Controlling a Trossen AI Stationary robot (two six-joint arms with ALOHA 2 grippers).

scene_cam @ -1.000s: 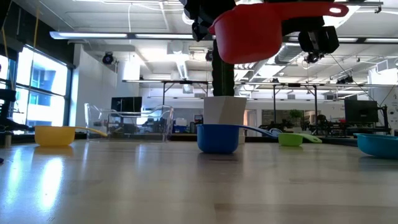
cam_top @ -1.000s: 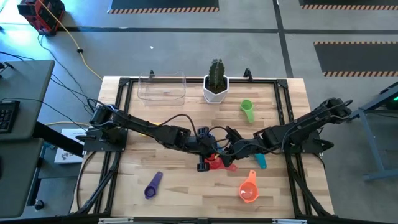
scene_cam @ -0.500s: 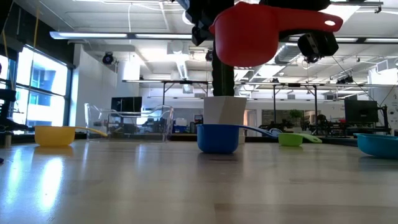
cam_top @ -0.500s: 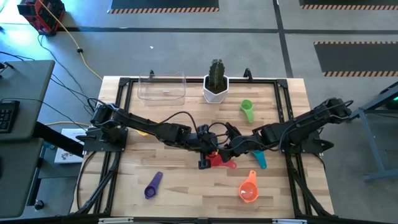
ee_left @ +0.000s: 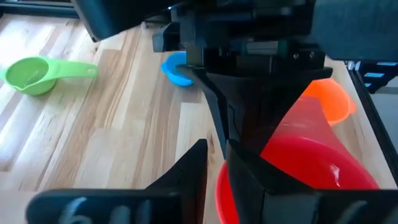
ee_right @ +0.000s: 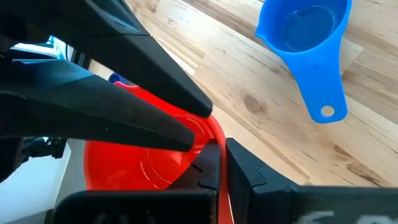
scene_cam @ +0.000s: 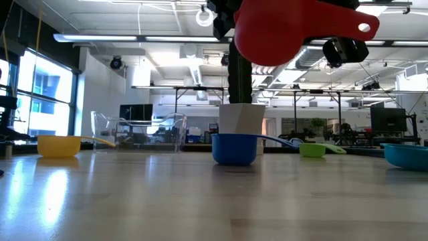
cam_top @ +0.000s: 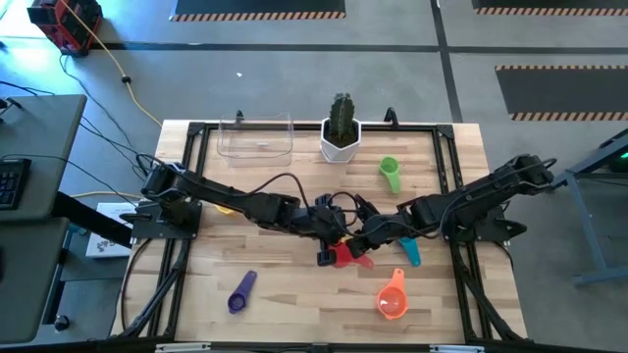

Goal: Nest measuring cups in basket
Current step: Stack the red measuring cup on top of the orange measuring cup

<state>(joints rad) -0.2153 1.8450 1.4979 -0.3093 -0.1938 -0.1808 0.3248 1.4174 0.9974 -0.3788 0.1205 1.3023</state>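
The red measuring cup (cam_top: 343,256) hangs in the air between both grippers, its handle (scene_cam: 358,25) pointing toward the table's right. My left gripper (cam_top: 327,249) reaches in from the left and my right gripper (cam_top: 361,240) from the right; the right is shut on it and the left is opening. On the table rest the blue cup (scene_cam: 234,148), teal cup (cam_top: 410,254), green cup (cam_top: 391,174), orange cup (cam_top: 392,298), purple cup (cam_top: 242,291) and yellow cup (scene_cam: 59,145), which the left arm half hides in the high view. The clear basket (cam_top: 256,137) stands at the far edge. My left gripper (ee_left: 214,180) is letting go of the red cup's rim (ee_left: 221,191), one finger over the bowl's inside and one outside, coming from the table's left. The cup is lifted clear and sits roughly upright. My right gripper (ee_right: 222,168) pinches the rim (ee_right: 215,135) on another side between its two fingers, coming from the table's right and slanting down.
A white pot with a cactus (cam_top: 340,132) stands just right of the basket. Cables loop above the two wrists at mid-table. Bare wood lies between the purple cup and the orange cup along the near edge.
The red cup has risen a little and drifted toward the table's right, carried by both grippers. Its handle end has dipped slightly lower than a second ago. The cups on the table have stayed put.
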